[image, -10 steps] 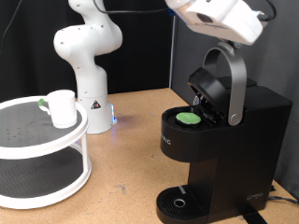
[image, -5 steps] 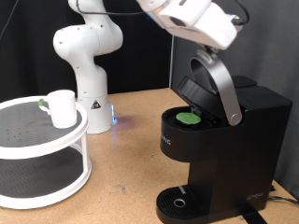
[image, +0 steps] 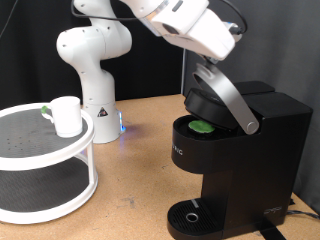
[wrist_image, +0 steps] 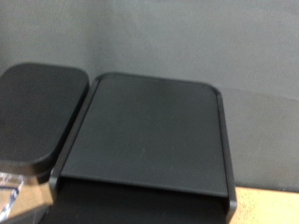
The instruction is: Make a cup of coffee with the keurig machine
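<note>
The keurig machine (image: 255, 150) stands at the exterior view's right. Its silver-grey lid handle (image: 222, 95) is tilted and the lid hangs half lowered over the brew chamber. A dark pod with a green top (image: 203, 127) sits in that chamber. My gripper (image: 212, 52) is right above the upper end of the handle; its fingers do not show clearly. The wrist view shows the machine's flat black top (wrist_image: 149, 131). The white cup (image: 66, 115) stands on the top tier of a round white rack (image: 40, 150) at the exterior view's left. The drip tray (image: 190, 217) holds nothing.
The arm's white base (image: 95, 70) stands behind the rack at the back, with a blue light at its foot. The brown tabletop (image: 140, 170) lies between the rack and the machine. A dark curtain closes off the back.
My hand has moved down and towards the exterior view's left, and the lid handle has swung down with it from nearly upright to tilted. The lid now partly covers the pod.
</note>
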`<action>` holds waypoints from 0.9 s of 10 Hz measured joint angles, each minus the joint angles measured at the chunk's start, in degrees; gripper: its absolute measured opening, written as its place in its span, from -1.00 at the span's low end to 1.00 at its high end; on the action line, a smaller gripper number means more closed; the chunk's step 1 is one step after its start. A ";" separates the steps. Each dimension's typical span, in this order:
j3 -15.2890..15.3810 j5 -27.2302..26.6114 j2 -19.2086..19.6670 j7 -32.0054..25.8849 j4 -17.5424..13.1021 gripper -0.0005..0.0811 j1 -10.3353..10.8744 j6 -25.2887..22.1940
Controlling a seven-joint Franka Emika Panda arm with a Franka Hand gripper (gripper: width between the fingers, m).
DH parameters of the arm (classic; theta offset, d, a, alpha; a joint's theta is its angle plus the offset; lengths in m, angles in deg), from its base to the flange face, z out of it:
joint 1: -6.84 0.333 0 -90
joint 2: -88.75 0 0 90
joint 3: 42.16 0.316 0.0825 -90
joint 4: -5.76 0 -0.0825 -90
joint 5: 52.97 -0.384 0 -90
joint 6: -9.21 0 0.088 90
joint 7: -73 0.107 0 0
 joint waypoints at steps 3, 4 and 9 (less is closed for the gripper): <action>-0.94 2.34 0.00 -2.88 1.27 -0.98 -0.86 0.00; -1.20 2.55 0.01 -3.78 1.67 -0.98 -1.14 0.00; -2.38 4.13 0.04 -6.02 3.21 -0.98 -1.93 0.07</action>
